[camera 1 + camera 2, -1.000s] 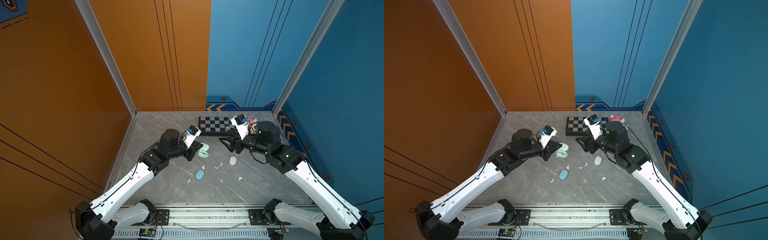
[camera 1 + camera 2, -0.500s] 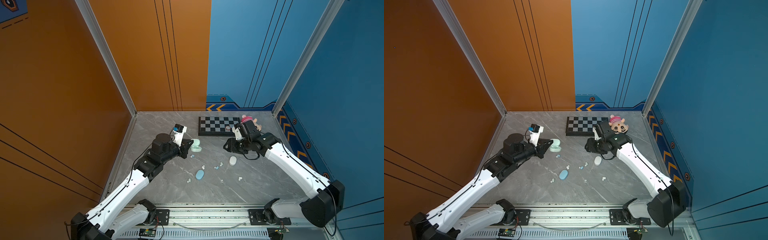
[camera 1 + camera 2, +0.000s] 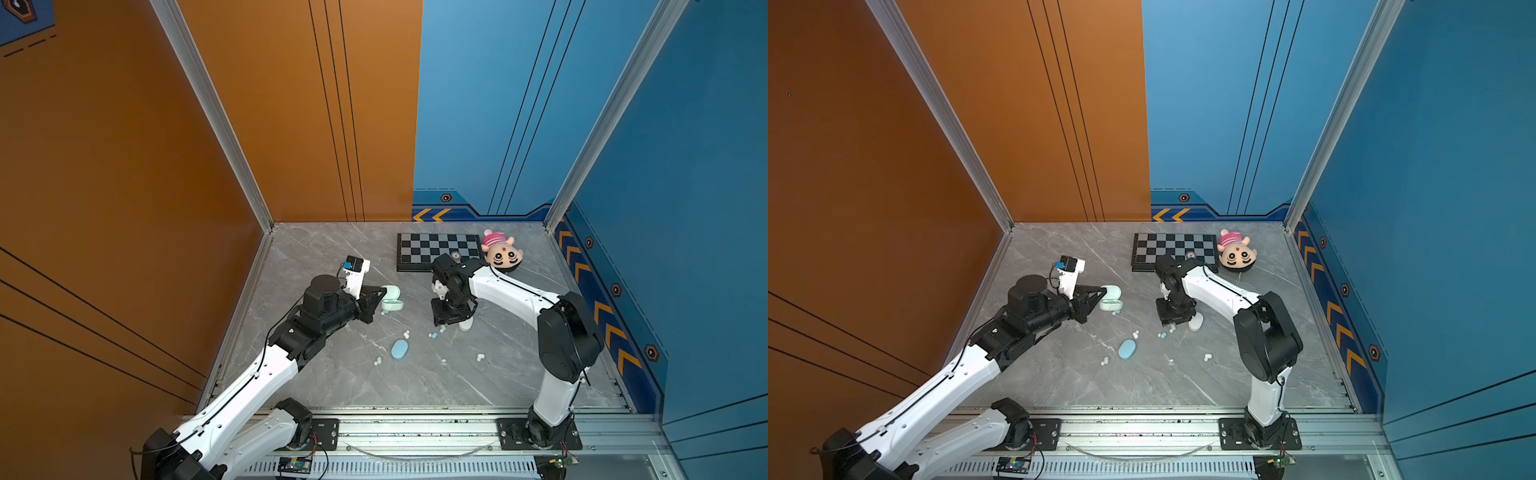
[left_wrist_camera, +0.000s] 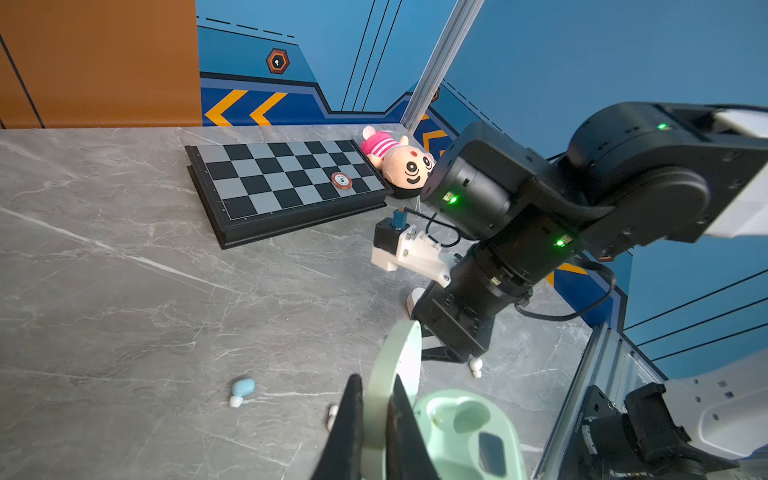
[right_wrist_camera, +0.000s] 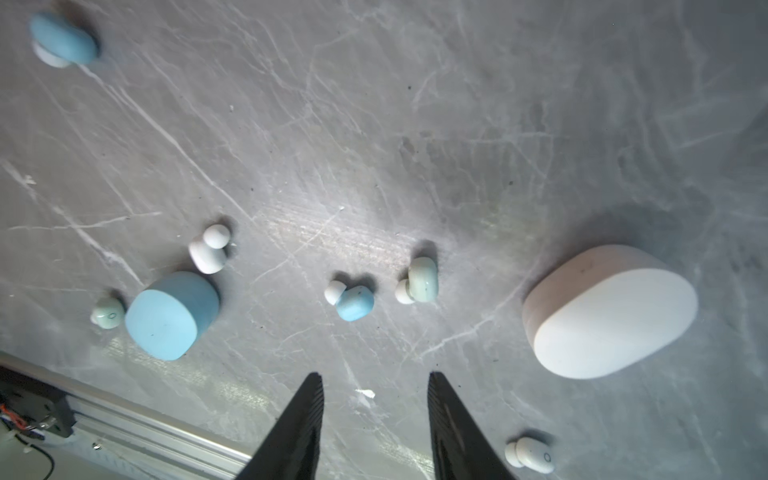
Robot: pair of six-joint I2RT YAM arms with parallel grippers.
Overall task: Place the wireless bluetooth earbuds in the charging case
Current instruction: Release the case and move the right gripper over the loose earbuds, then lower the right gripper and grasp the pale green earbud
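Observation:
The mint green charging case [image 4: 465,428] hangs open above the grey table, its two wells empty. My left gripper [image 4: 376,380] is shut on its raised lid [image 4: 399,357]; both top views show this case [image 3: 391,300] [image 3: 1112,300] at the left gripper's tip. My right gripper [image 5: 374,376] points down at the table, open, with nothing between its fingers. Just beyond its tips lie a pale blue earbud [image 5: 354,302] and a mint earbud [image 5: 422,279]. Other earbuds lie scattered: a white one [image 5: 210,251], a mint one [image 5: 108,312], another white one [image 5: 530,455].
A shut blue case [image 5: 170,316] and a shut white case [image 5: 611,316] lie either side of the right gripper [image 3: 451,318]. A chessboard [image 3: 438,251] with a chip and a plush toy [image 3: 500,253] sit at the back. The metal rail [image 3: 415,428] runs along the front.
The right arm has swung down and lowered its gripper over the earbuds, its jaws narrowing. The left arm has drawn back leftward with the mint case.

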